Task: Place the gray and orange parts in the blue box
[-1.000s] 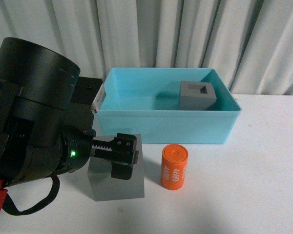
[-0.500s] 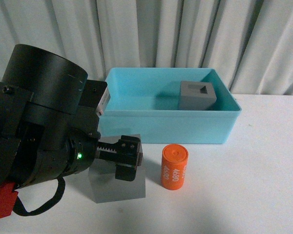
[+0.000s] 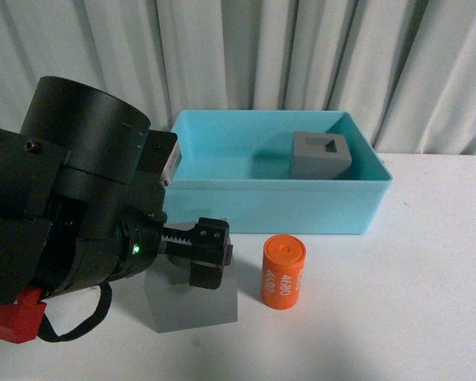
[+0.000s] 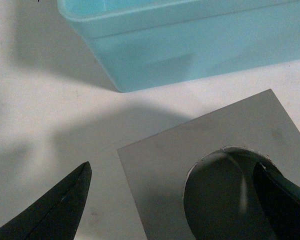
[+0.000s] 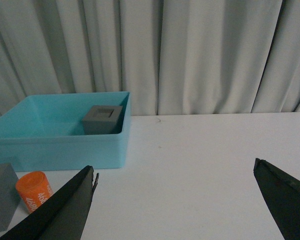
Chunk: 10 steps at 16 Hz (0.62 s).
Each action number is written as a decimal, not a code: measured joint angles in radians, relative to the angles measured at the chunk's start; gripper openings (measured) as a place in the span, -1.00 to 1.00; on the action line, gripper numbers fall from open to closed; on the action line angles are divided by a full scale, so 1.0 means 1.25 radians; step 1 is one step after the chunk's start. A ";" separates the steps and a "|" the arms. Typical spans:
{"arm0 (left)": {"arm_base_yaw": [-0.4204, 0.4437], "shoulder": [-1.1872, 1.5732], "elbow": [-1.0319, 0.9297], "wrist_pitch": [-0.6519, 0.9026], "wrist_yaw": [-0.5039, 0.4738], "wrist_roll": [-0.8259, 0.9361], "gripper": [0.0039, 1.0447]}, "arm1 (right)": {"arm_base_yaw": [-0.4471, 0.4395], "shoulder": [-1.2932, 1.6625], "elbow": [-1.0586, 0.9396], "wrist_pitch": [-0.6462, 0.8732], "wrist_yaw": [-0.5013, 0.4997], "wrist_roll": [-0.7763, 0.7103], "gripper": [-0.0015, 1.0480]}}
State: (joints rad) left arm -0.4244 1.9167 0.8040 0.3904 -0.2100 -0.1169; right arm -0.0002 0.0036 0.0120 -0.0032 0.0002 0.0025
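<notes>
Gray round-holed cube (image 3: 194,305) sits on the desk (image 3: 428,302) just near of the blue box (image 3: 270,210). The left tool (image 4: 171,172) hangs open above it, one finger over the hole, one past its edge. Closing may pinch only that wall and twist the cube.

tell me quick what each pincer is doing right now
Left pincer: open, straddling one wall of the gray cube with the round hole, not gripping it.
Right pincer: open, empty.
</notes>
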 joint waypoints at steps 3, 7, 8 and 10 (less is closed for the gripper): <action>0.000 0.003 0.003 -0.015 -0.002 0.015 0.56 | 0.000 0.000 0.000 0.000 0.000 0.000 0.87; -0.001 0.005 0.002 -0.023 0.000 0.016 -0.20 | 0.000 0.000 0.000 0.000 0.000 0.000 0.87; -0.001 0.002 0.003 -0.027 0.003 0.013 -0.34 | 0.000 0.000 0.000 0.000 0.000 0.000 0.87; -0.003 -0.028 0.004 -0.074 0.022 0.010 -0.56 | 0.000 0.000 0.000 0.000 0.000 0.000 0.87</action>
State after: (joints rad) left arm -0.4278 1.8820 0.8089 0.2974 -0.1825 -0.1047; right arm -0.0002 0.0032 0.0120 -0.0036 0.0002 0.0025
